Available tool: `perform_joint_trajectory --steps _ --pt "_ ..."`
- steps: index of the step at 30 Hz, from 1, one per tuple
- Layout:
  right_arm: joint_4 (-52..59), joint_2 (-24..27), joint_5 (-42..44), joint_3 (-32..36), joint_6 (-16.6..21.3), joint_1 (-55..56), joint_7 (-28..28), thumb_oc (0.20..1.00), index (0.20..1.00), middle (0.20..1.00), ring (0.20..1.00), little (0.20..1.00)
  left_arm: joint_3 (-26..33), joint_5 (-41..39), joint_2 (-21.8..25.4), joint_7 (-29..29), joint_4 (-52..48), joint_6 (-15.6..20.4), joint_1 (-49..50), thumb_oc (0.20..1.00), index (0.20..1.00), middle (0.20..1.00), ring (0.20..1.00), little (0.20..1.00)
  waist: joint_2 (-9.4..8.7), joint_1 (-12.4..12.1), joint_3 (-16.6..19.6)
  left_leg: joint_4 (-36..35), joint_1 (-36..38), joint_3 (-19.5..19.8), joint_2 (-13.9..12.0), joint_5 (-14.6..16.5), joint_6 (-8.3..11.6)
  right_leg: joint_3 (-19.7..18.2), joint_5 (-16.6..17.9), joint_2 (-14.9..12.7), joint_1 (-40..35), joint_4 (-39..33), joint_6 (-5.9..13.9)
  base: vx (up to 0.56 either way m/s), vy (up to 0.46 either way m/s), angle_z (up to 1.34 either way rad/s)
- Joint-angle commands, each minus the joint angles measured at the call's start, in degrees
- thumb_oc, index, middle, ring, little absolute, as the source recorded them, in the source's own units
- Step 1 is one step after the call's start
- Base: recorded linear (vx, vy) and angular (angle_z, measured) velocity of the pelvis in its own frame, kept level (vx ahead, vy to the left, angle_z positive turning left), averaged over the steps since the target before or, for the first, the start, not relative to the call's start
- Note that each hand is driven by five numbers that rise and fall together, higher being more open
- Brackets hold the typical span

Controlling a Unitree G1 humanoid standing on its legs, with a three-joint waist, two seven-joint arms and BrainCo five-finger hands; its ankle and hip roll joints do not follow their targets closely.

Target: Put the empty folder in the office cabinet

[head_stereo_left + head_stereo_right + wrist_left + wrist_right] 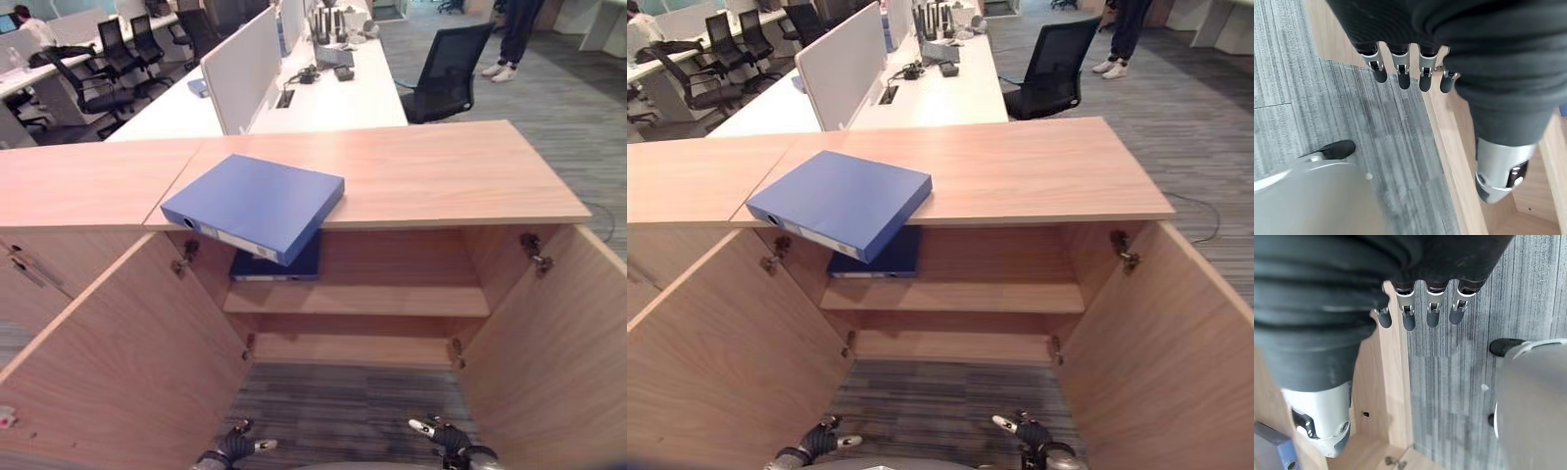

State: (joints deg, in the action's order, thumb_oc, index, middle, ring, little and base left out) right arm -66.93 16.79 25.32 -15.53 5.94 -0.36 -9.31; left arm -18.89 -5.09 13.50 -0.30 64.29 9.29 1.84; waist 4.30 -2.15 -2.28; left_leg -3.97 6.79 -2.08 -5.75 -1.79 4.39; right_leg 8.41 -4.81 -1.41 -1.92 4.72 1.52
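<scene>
A blue folder (253, 206) lies flat on the cabinet top (441, 171), its near corner jutting out over the front edge. The office cabinet stands open below it. On the inner shelf (392, 300), at its left end, lies a second, darker blue folder (277, 265). My left hand (233, 448) hangs low in front of the cabinet, above the carpet, fingers (1400, 73) relaxed and holding nothing. My right hand (446, 436) hangs the same way on the other side, its fingers (1420, 308) straight and empty. Both hands are well below and apart from the folder on top.
The left door (127, 362) and right door (558, 352) swing out toward me, flanking my hands. Behind the cabinet stand white desks (323, 98) with a divider, and black office chairs (446, 69). A person stands at the far right (509, 39); another sits far left (24, 24).
</scene>
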Motion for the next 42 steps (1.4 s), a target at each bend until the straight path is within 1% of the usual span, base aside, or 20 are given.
perform_joint_trajectory --steps 1,6,9,11,14,15,16,20,22,26,27,28,32,33,34,35,36,40,41,42 --pt "2.16 -2.05 -1.1 -0.68 1.35 -1.78 -0.79 1.0 1.0 1.0 1.0 1.0 0.85 2.47 2.72 1.02 -1.94 2.07 -3.34 1.0 1.0 1.0 1.0 1.0 -3.28 0.8 -0.47 -1.03 -0.83 0.08 2.87 0.18 0.91 0.65 5.17 -4.59 -5.91 -9.37 5.31 0.02 0.042 -0.01" --pt "1.6 -1.59 -1.56 -0.07 1.3 -1.51 -0.82 1.0 1.0 1.0 1.0 1.0 0.38 3.75 4.07 1.38 -6.3 2.61 -3.31 1.0 1.0 1.0 1.0 1.0 -3.2 0.76 -0.17 -1.03 -0.43 0.21 2.95 0.58 0.69 0.57 5.15 -4.87 -6.15 -9.41 5.59 0.02 0.035 -0.03" --pt "2.23 -1.16 -1.52 0.57 1.37 -1.27 -0.75 1.0 1.0 1.0 1.0 1.0 0.89 4.76 5.86 1.84 -11.53 2.78 -2.75 1.0 1.0 1.0 1.0 1.0 -3.19 0.66 -0.11 -1.03 -0.34 0.27 3.03 0.73 0.59 0.47 5.22 -5.03 -6.18 -9.47 5.82 0.02 0.034 -0.01" --pt "2.52 -0.99 -1.46 1.24 1.41 -1.07 -0.78 1.0 1.0 1.0 1.0 1.0 1.71 6.2 7.54 2.57 -16.66 2.86 -2.13 1.0 1.0 1.0 1.0 1.0 -3.24 0.48 -0.09 -1.03 -0.31 0.28 3.08 0.85 0.54 0.53 5.31 -5.16 -6.15 -9.51 6.03 0.0 0.0 0.0" --pt "3.51 -1.13 -1.85 2.06 1.53 -0.68 -0.59 1.0 1.0 1.0 1.0 1.0 4.4 10.46 10.82 5.27 -25.46 2.69 -1.08 1.0 1.0 1.0 1.0 1.0 -3.44 -0.02 -0.15 -1.03 -0.37 0.51 3.18 1.03 0.46 0.6 5.31 -5.28 -6.11 -9.5 6.23 0.0 0.0 0.0" --pt "3.61 -1.34 -2.08 2.31 1.62 -0.51 -0.42 1.0 1.0 1.0 1.0 1.0 5.62 12.75 11.91 6.58 -28.3 2.59 -0.64 1.0 1.0 1.0 1.0 1.0 -3.61 -0.31 -0.14 -1.03 -0.41 0.57 3.16 1.1 0.45 0.59 5.25 -5.32 -6.14 -9.49 6.32 0.0 0.0 0.0" --pt "3.89 -1.52 -2.44 2.6 1.74 -0.48 -0.22 1.0 1.0 1.0 1.0 1.0 6.53 16.18 13.23 8.35 -31.06 2.4 -0.61 1.0 1.0 1.0 1.0 1.0 -3.81 -0.57 -0.11 -1.03 -0.85 0.61 3.24 0.5 0.37 0.64 5.84 -5.38 -5.82 -9.51 6.28 0.0 0.0 0.0" --pt "4.43 -2.43 -3.3 2.68 2.26 0.46 0.24 1.0 1.0 1.0 1.0 1.0 9.13 30.92 19.0 15.44 -40.3 2.1 -0.28 1.0 1.0 1.0 1.0 1.0 -4.45 -1.24 0.25 -1.03 -0.76 0.6 3.24 0.96 0.44 0.69 5.52 -5.45 -6.1 -9.55 6.49 0.01 -0.002 0.0" --pt "3.96 -2.63 -3.02 2.41 2.29 0.86 0.1 1.0 1.0 1.0 1.0 1.0 10.12 34.79 21.41 17.93 -43.27 1.63 -0.89 1.0 1.0 1.0 1.0 1.0 -4.51 -1.27 0.44 -1.03 -0.61 0.54 3.16 1.14 0.5 0.72 5.46 -5.43 -6.22 -9.55 6.55 0.02 -0.002 -0.01" --pt "3.47 -3.0 -2.26 1.63 2.22 1.52 -0.91 1.0 1.0 1.0 1.0 1.0 11.35 45.34 28.4 20.59 -50.32 0.8 -3.31 1.0 1.0 1.0 1.0 1.0 -4.7 -1.0 0.75 -1.03 -0.18 0.4 3.08 1.54 0.62 0.36 5.27 -5.31 -6.49 -9.48 6.65 0.01 -0.001 0.0" --pt "3.48 -3.06 -2.26 1.64 2.21 1.52 -0.9 1.0 1.0 1.0 1.0 1.0 11.37 45.41 28.43 20.59 -50.37 0.76 -3.29 1.0 1.0 1.0 1.0 1.0 -4.76 -1.03 0.72 -1.03 -0.14 0.37 3.08 1.55 0.63 0.33 5.26 -5.32 -6.52 -9.48 6.64 0.0 0.0 0.0" --pt "3.57 -3.03 -2.08 1.01 2.44 1.73 -1.01 1.0 1.0 1.0 1.0 1.0 11.06 49.84 31.36 22.02 -52.58 0.56 -5.56 1.0 1.0 1.0 1.0 1.0 -4.73 -0.73 0.89 -1.03 0.18 0.26 2.97 1.79 0.73 0.26 5.17 -5.28 -6.64 -9.41 6.72 0.03 -0.008 -0.04" --pt "4.8 -2.67 -1.61 -1.14 2.97 1.81 -1.12 1.0 1.0 1.0 1.0 1.0 6.42 57.47 37.06 24.81 -53.37 -1.14 -14.39 1.0 1.0 1.0 1.0 1.0 -4.74 0.24 1.27 -1.03 0.55 -0.31 2.93 1.95 0.85 -0.14 5.3 -5.19 -6.58 -9.29 6.9 0.02 -0.01 -0.1" --pt "5.09 -2.48 -1.52 -1.52 3.1 1.93 -1.06 1.0 1.0 1.0 1.0 1.0 5.04 58.78 38.24 25.14 -53.29 -1.49 -16.71 0.956 0.956 0.956 0.956 0.956 -4.62 0.62 1.34 -1.03 0.57 -0.52 2.89 1.98 0.87 -0.31 5.26 -5.17 -6.49 -9.22 6.94 0.06 -0.003 -0.16" --pt "5.02 -2.39 -1.53 -1.76 3.16 2.05 -1.13 1.0 1.0 1.0 1.0 1.0 4.38 59.49 39.11 25.48 -53.44 -1.62 -17.9 0.94 0.94 0.94 0.94 0.94 -4.47 0.84 1.56 -1.03 0.97 -0.55 2.87 2.75 0.94 -0.46 4.68 -5.13 -6.82 -9.31 7.06 0.06 -0.001 -0.12" --pt "5.15 -2.31 -1.46 -1.86 3.25 2.2 -1.09 1.0 1.0 1.0 1.0 1.0 2.86 60.47 40.27 25.56 -53.28 -1.74 -20.06 1.0 1.0 1.0 1.0 1.0 -4.39 1.12 1.65 -1.03 1.07 -0.73 2.8 2.78 0.97 -0.58 4.74 -5.12 -6.77 -9.31 7.12 0.02 0.0 -0.09" --pt "5.17 -2.36 -1.45 -1.77 3.27 2.19 -1.09 1.0 1.0 1.0 1.0 1.0 2.64 60.47 40.27 25.58 -53.18 -1.78 -20.34 1.0 1.0 1.0 1.0 1.0 -4.45 1.04 1.46 -1.03 0.83 -0.8 2.82 2.11 0.92 -0.51 5.27 -5.15 -6.48 -9.19 7.04 -0.02 -0.002 -0.07" --pt "4.27 -2.26 -1.39 -1.99 3.38 2.37 -1.04 1.0 1.0 1.0 1.0 1.0 -1.64 61.88 41.78 25.83 -51.99 -1.93 -25.03 1.0 1.0 1.0 1.0 1.0 -4.13 1.73 1.71 -1.03 1.06 -1.21 2.79 2.25 0.98 -0.81 5.26 -5.09 -6.46 -9.24 7.2 0.01 -0.004 -0.03" --pt "3.99 -2.15 -1.34 -2.14 3.38 2.41 -0.97 1.0 1.0 1.0 1.0 1.0 -2.63 62.01 41.82 25.58 -51.69 -1.81 -26.04 1.0 1.0 1.0 1.0 1.0 -3.95 2.06 1.93 -1.03 1.37 -1.21 2.74 2.95 1.03 -0.96 4.72 -5.07 -6.76 -9.36 7.29 0.0 0.0 0.0" --pt "3.83 -2.22 -1.25 -1.97 3.4 2.36 -0.97 1.0 1.0 1.0 1.0 1.0 -4.12 62.15 41.72 25.48 -50.88 -1.78 -27.49 1.0 1.0 1.0 1.0 1.0 -3.96 2.04 1.73 -1.03 1.15 -1.34 2.73 2.31 0.98 -0.95 5.28 -5.09 -6.44 -9.25 7.23 0.0 0.0 0.0"
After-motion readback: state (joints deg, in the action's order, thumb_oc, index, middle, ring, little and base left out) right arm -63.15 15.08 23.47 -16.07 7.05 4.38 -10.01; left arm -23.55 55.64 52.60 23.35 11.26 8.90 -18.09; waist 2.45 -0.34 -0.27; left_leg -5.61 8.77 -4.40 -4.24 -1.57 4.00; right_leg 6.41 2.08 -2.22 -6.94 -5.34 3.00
